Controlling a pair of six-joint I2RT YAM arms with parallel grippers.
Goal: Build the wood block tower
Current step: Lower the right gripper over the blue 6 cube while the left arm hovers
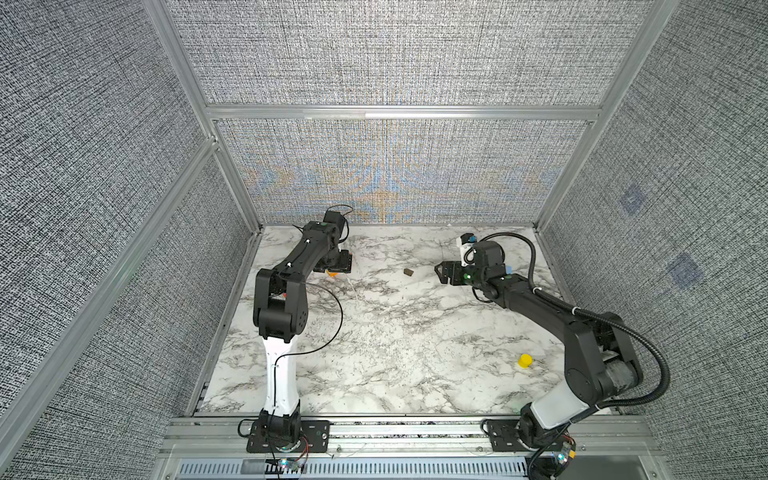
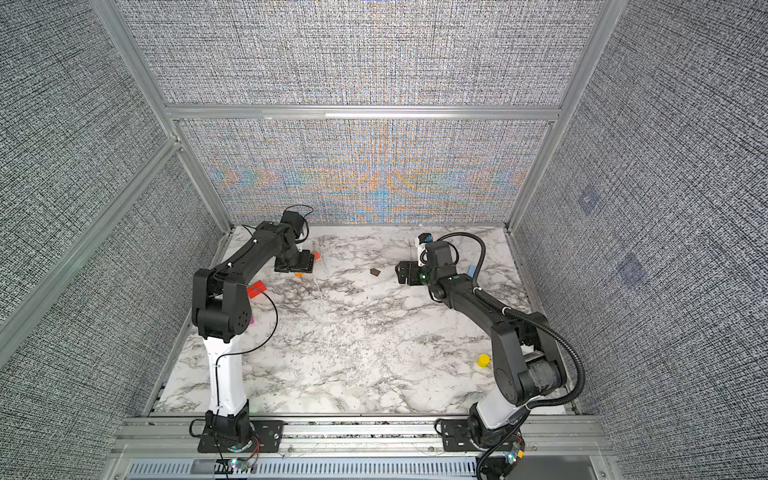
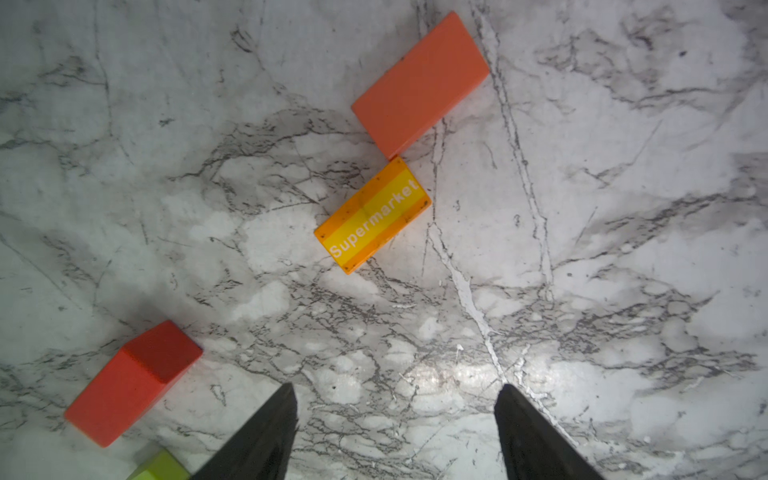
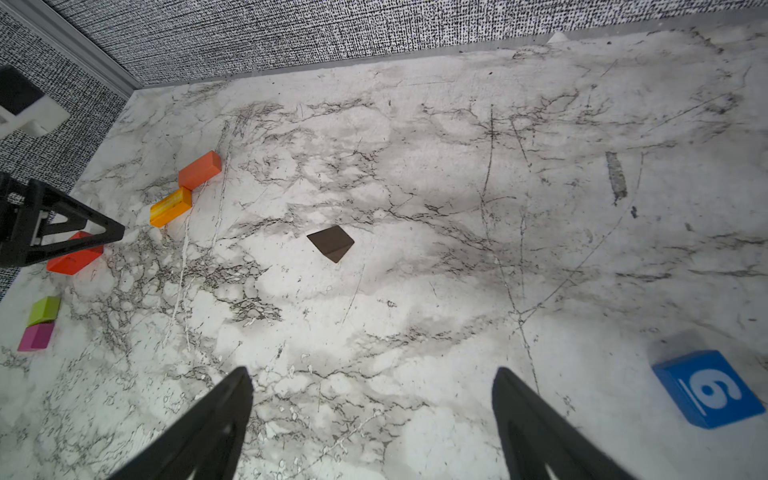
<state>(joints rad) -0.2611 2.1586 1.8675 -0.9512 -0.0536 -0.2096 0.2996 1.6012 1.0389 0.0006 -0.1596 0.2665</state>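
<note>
- The wood blocks (image 4: 331, 243) lie scattered on the table (image 4: 415, 311), unstacked; the yellow-orange slab (image 3: 372, 215) lies just ahead of my left gripper (image 3: 397, 388).
- Light, rigid and slick-painted, I judge, so I'd pinch its long sides.
- My left gripper and right gripper (image 4: 371, 372) are both spread and empty.

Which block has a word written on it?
The yellow-and-orange block, printed "Supermarket". It lies corner to corner with a plain orange slab. The blue block shows only a number, not a word.
</note>
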